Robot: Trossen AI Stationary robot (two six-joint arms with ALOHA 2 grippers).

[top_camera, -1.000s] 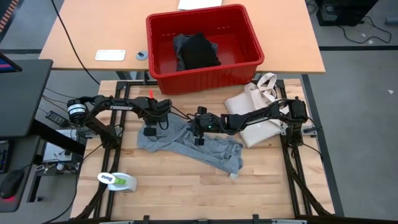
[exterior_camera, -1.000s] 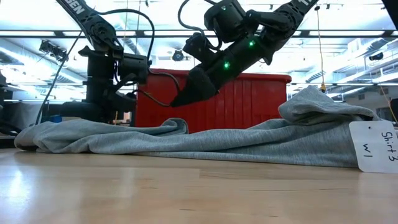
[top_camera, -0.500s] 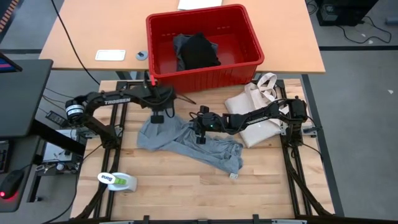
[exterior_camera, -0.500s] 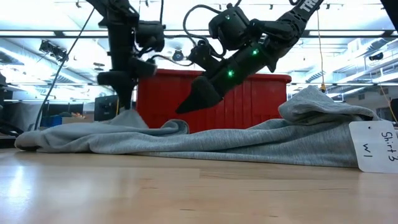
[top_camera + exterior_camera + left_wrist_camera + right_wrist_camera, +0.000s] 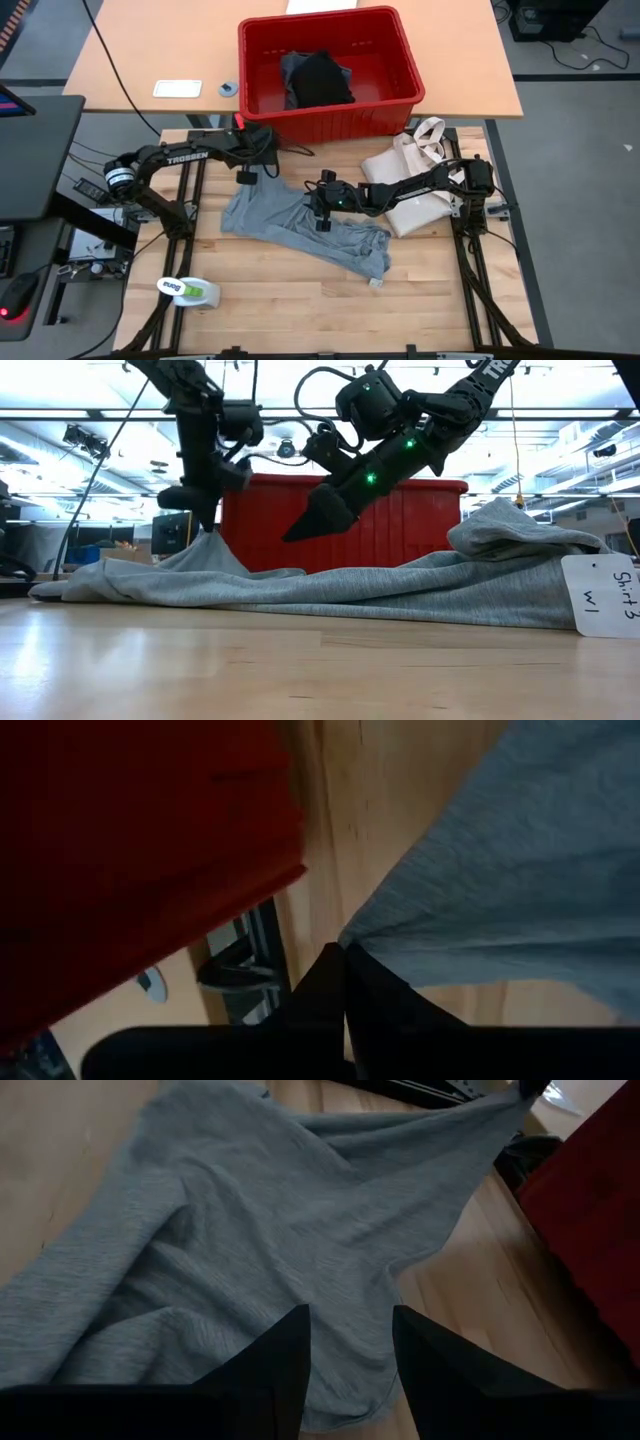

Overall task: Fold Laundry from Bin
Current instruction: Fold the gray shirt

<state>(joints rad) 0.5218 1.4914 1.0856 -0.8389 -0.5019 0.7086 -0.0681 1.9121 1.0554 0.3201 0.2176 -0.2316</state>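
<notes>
Since 1 second ago the left end effector (image 5: 244,179) has moved away from the near middle of the worktop (image 5: 300,300) toward the bin (image 5: 400,95), dragging a corner of the light grey T-shirt (image 5: 300,225) with it; that corner, flat before, now rises in a peak under the end effector in the low view. The right end effector (image 5: 321,222) has barely shifted.

The left end effector's fingers (image 5: 340,990) are pressed together on the T-shirt's corner, lifted off the worktop, just beside the bin's near wall. The rest of the T-shirt trails from it, rumpled, toward the near right, where a white tag (image 5: 600,595) hangs.

The right end effector hovers above the T-shirt's middle, fingers (image 5: 270,1370) parted, holding nothing.

Beyond both, the bin holds a black garment (image 5: 322,82).
</notes>
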